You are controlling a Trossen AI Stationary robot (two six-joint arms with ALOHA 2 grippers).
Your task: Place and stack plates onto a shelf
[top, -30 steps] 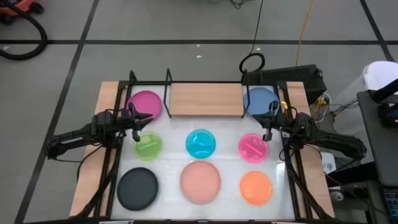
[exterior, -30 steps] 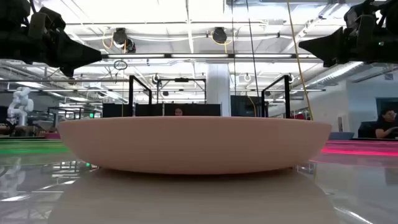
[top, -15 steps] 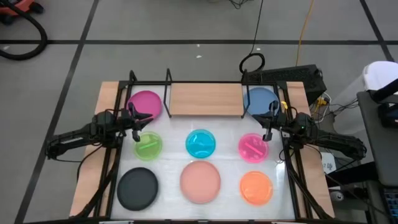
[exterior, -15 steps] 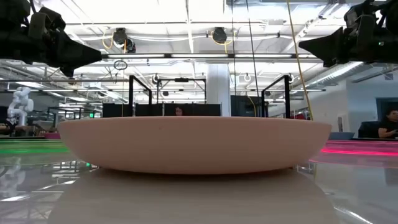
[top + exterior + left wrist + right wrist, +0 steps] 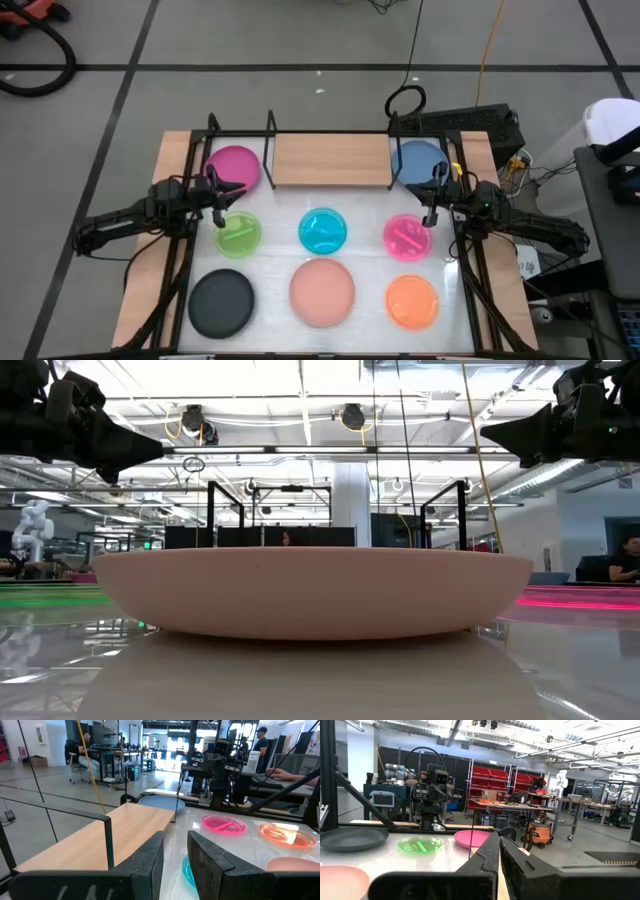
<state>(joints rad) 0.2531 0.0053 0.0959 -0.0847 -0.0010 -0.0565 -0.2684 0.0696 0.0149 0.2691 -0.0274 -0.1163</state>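
Eight plates lie flat on the white tabletop: magenta (image 5: 233,167), blue (image 5: 418,162), green (image 5: 238,236), cyan (image 5: 323,230), pink (image 5: 408,237), black (image 5: 221,303), salmon (image 5: 322,291) and orange (image 5: 412,301). The light-wood shelf (image 5: 330,160) stands bare at the far middle, between the magenta and blue plates. My left gripper (image 5: 232,192) hovers between the magenta and green plates; its fingers (image 5: 175,850) are open by a narrow gap and hold nothing. My right gripper (image 5: 432,203) hovers between the blue and pink plates, shut (image 5: 499,847) and empty.
Black metal uprights (image 5: 269,150) frame the shelf board. Wooden strips (image 5: 172,160) run along the table's left and right sides. In the low view the salmon plate (image 5: 315,590) fills the foreground and both grippers hang high above it. People sit in the room beyond.
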